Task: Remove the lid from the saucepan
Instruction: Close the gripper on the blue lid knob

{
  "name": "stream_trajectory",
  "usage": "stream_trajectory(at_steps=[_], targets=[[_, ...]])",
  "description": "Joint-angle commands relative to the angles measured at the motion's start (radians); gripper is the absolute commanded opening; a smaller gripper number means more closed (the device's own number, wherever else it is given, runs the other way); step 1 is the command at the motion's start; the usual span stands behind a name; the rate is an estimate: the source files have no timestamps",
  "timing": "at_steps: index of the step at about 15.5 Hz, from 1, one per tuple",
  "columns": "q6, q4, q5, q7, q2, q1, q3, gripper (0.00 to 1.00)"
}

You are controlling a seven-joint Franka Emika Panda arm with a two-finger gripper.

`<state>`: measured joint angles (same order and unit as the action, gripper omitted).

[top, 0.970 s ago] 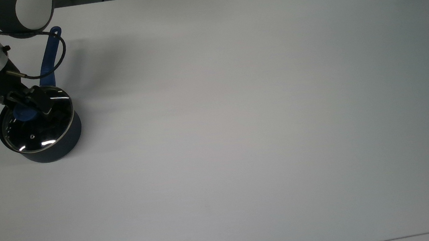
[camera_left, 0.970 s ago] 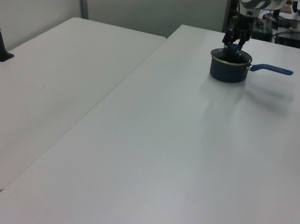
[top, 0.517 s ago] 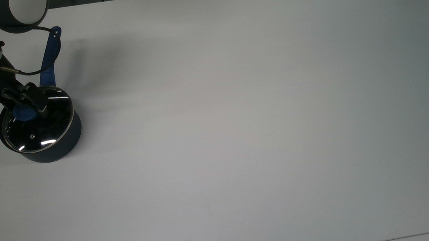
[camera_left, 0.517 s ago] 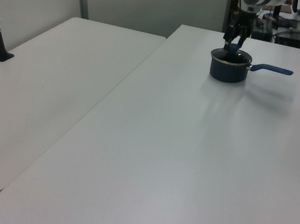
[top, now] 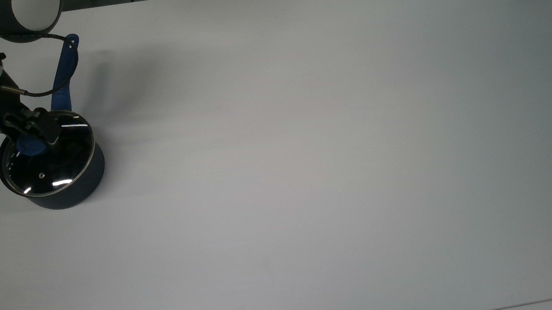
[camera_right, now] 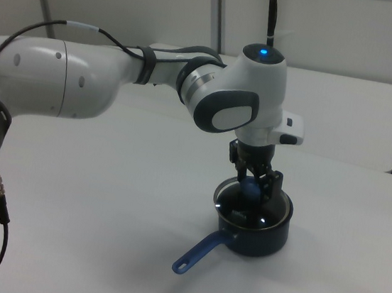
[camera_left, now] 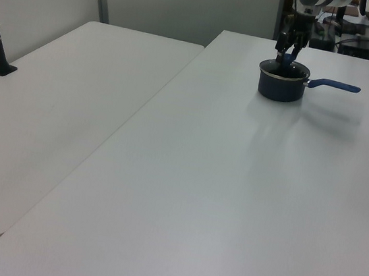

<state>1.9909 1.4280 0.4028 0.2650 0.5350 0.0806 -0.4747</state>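
The end effector straddles the blue knob of the lid, fingers still wide open around it, while the lid lies seated on the saucepan at the desk edge, so removal calls for a straight vertical lift.

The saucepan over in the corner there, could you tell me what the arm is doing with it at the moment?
The robot arm has its gripper down on the blue knob of the glass lid, with a finger on either side of it. The lid is seated on the saucepan, so nothing has been lifted yet. The pan stands on the white table near the top view's left edge, its long blue handle pointing towards the top view's top.
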Motion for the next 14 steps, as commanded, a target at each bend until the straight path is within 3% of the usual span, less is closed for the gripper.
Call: stream_trajectory(at_steps=[1,9,14], targets=[[-0.032,0.012,0.005,0.023,-0.030,-0.013,-0.015,0.78],[-0.049,0.012,-0.006,0.025,-0.032,-0.013,-0.019,0.71],[-0.061,0.011,-0.004,0.028,-0.032,-0.013,-0.024,0.56]])
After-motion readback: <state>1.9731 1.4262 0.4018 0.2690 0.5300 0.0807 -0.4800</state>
